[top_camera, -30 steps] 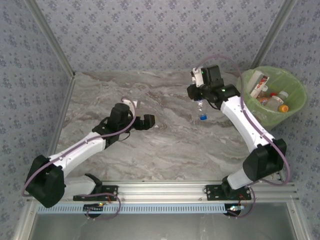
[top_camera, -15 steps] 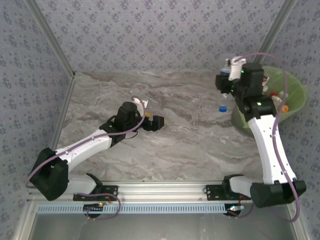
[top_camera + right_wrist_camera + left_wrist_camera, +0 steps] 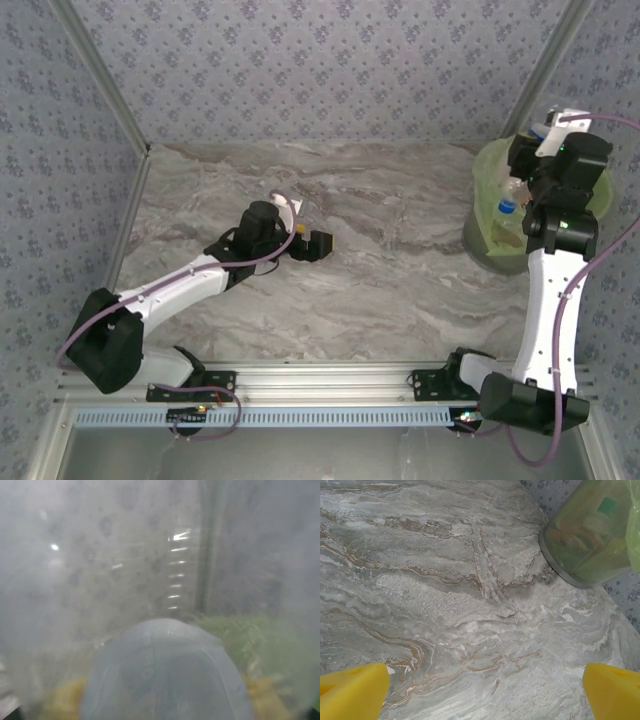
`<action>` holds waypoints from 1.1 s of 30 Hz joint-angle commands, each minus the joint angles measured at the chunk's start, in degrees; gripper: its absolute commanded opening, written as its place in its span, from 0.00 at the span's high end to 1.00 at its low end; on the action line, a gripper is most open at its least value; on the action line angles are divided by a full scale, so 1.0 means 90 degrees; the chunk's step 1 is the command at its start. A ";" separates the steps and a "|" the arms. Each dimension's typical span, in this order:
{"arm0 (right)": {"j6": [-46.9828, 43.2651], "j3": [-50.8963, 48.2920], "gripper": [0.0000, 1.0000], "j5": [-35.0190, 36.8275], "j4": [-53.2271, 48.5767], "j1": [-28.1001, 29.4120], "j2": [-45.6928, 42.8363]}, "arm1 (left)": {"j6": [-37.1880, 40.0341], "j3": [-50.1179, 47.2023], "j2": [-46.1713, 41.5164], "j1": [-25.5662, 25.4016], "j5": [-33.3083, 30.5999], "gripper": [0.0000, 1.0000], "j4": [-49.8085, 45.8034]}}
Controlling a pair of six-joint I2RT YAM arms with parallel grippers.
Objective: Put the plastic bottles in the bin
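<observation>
My right end effector (image 3: 522,180) grips 1 blue-capped bottle (image 3: 508,203) over the bin (image 3: 482,238), upper right; left end effector (image 3: 308,240) gapes wide. Probably the last drop.

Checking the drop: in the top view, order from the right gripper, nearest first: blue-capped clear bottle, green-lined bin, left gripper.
1. Blue-capped clear bottle, in the right gripper's grip.
2. Round green-lined bin, beneath it.
3. Left gripper, far to the left.

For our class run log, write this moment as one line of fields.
right pincer: shut on blue-capped bottle, above bin | left pincer: open, over marble table | drop: not yet done
</observation>
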 commanded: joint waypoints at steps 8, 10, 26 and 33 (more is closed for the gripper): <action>-0.0394 0.0241 0.59 0.1221 0.1293 -0.0497 0.0697 | 0.0111 0.0316 0.0041 -0.0050 0.0072 0.01 0.0042; -0.0443 0.0231 0.59 0.1286 0.1394 -0.0648 0.0815 | 0.0116 0.0322 0.0015 -0.0053 0.0059 0.01 -0.0014; -0.1804 -0.1369 0.59 0.2544 0.4029 -0.0490 0.0549 | 0.0059 0.0442 0.0206 -0.0050 0.0088 0.01 0.0000; -0.2685 -0.2278 0.58 0.2975 0.5296 -0.0409 0.0405 | 0.0049 0.0529 0.0296 -0.0051 0.0124 0.01 -0.0068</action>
